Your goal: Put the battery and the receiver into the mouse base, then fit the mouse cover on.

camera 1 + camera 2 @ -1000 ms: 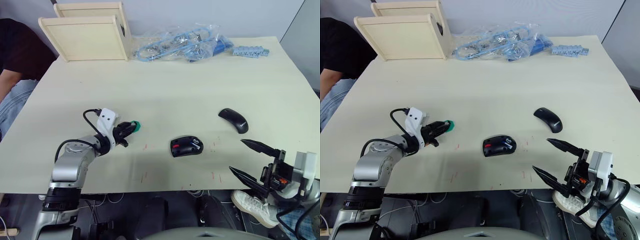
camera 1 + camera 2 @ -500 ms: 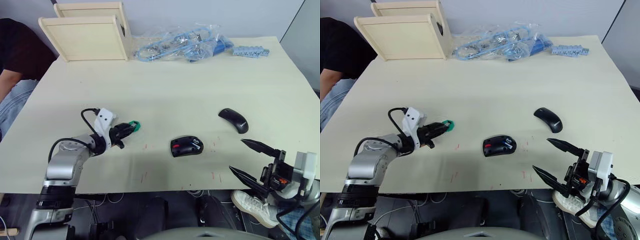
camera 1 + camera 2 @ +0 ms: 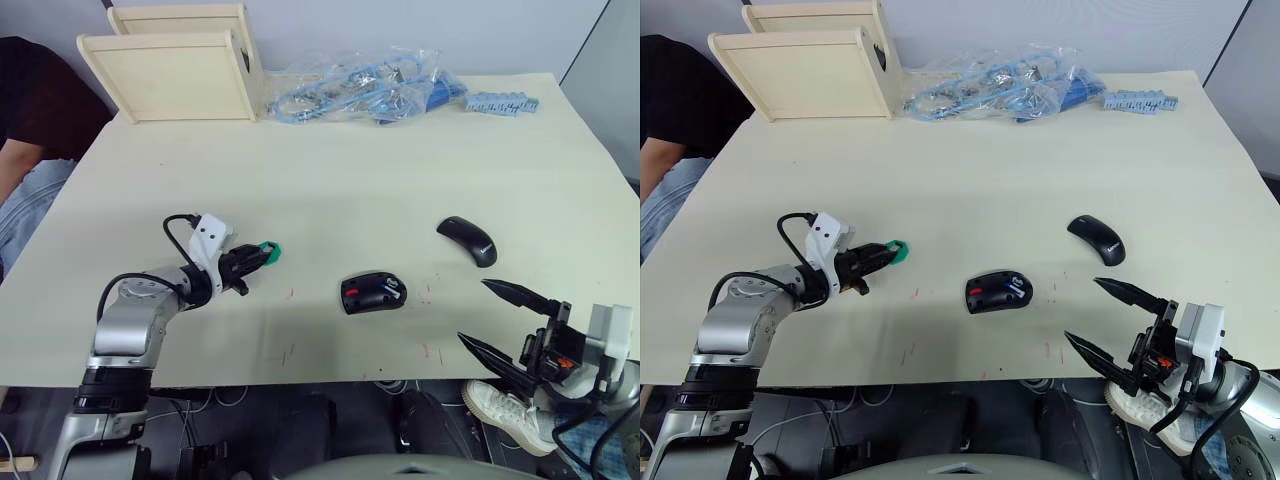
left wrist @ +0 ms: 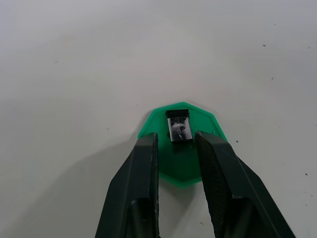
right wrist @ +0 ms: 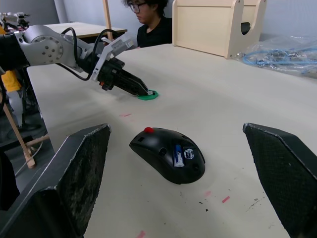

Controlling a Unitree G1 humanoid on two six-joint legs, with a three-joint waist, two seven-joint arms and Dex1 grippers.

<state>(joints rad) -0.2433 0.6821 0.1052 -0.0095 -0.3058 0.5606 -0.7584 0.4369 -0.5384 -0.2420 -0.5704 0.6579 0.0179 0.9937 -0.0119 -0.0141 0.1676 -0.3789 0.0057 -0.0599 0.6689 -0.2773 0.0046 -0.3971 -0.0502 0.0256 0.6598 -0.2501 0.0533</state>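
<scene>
spanning the scene was the pale table (image 3: 400, 160), with the mouse base (image 3: 373, 293) near its front middle, the mouse cover (image 3: 466, 240) to the right and farther back. the battery (image 5: 179, 155) seemed already seated in the base. at left, the left gripper (image 4: 177, 148) had its jaws open, straddling the receiver (image 4: 179, 126) on a green disc (image 4: 181, 168). closing squarely on the receiver's sides, clear of the disc, would serve best. the right gripper (image 3: 500, 320) waited wide open, gripping nothing, at the near right edge. the receiver's slot in the base was hard to make out.

Glossy black plastic mouse base (image 5: 167, 154) – matt cream table (image 3: 350, 160) – pale wooden boxes (image 3: 170, 72)
</scene>
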